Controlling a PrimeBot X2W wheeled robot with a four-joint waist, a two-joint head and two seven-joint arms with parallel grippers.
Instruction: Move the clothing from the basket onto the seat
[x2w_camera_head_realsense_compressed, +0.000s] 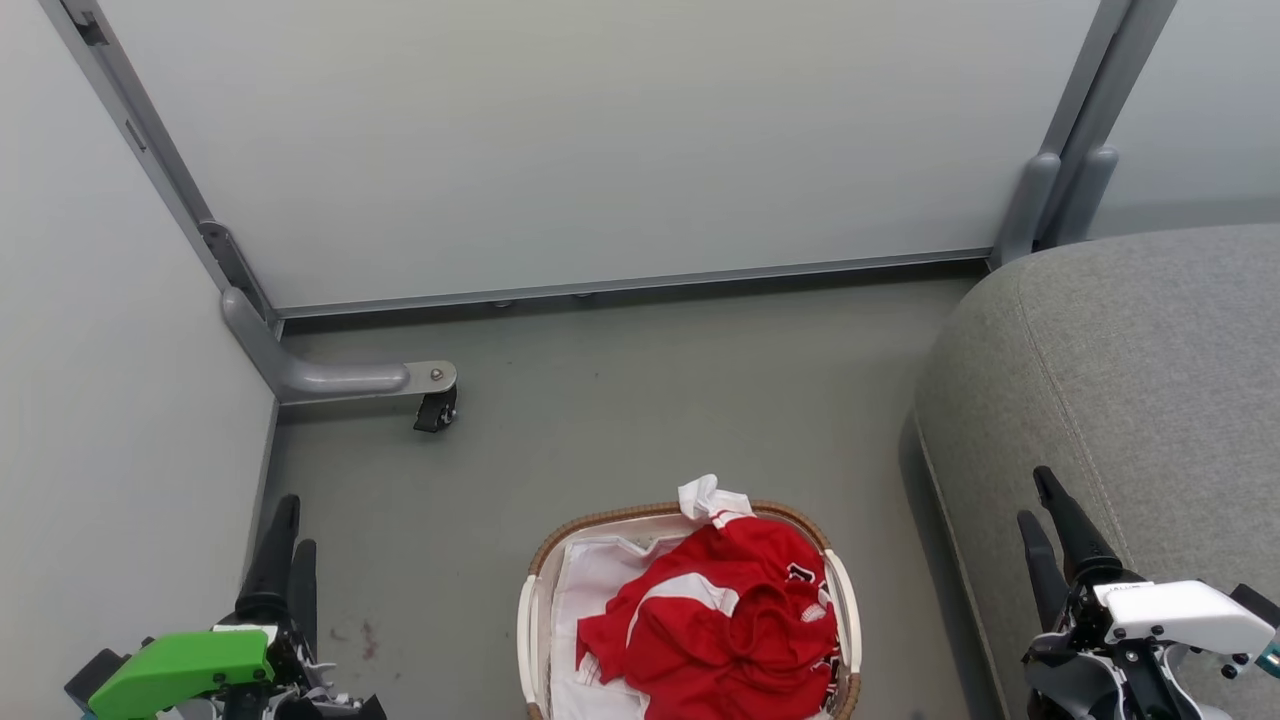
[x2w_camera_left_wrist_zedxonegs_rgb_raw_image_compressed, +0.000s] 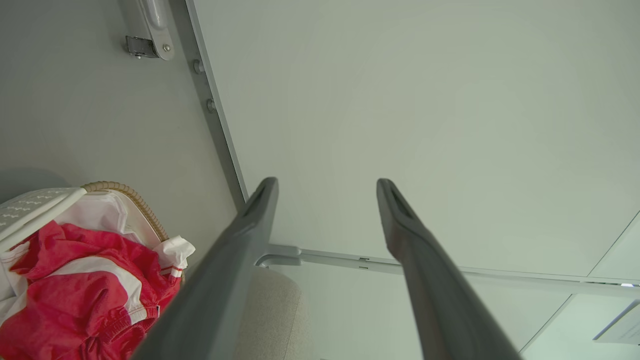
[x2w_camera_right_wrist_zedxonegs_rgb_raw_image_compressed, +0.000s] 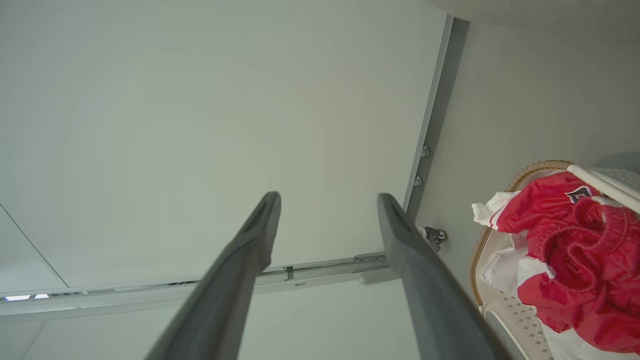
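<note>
Nearest, the left hand (x2w_camera_head_realsense_compressed: 296, 525) sits at near left over the floor (x2w_camera_head_realsense_compressed: 650, 400), fingers pointing away. Its own wrist view shows the two fingers well parted with nothing between them: released, holding nothing, touching nothing. The right hand (x2w_camera_head_realsense_compressed: 1032, 495) sits at near right, seen against the near edge of the seat (x2w_camera_head_realsense_compressed: 1130, 380). It is likewise spread and empty, and I cannot tell whether it hovers above the cushion or brushes it. Both hands flank the basket (x2w_camera_head_realsense_compressed: 600, 520), which reads as a ready pose, with no grasp started. The basket stands on the floor at near centre, between the hands and near the seat's left side but apart from it, so the carry to the right looks short. The clothing (x2w_camera_head_realsense_compressed: 730, 620) is all in the basket: a crumpled red heap with white stripes, bunched toward the basket's right half and rising above the rim. A white-trimmed end (x2w_camera_head_realsense_compressed: 712, 497) sticks up at the far rim, and the white liner (x2w_camera_head_realsense_compressed: 595, 580) lies bare on the left. The heap is loose and tangled, so a pinch on the top fold will probably drag more than one piece. The seat is a big grey woven sofa on the right with no clothing on it, so the task looks not yet begun. Farther off, a caster wheel (x2w_camera_head_realsense_compressed: 436, 410) on a grey bracket stands at far left. Pale partition panels (x2w_camera_head_realsense_compressed: 600, 150) close the far side.
</note>
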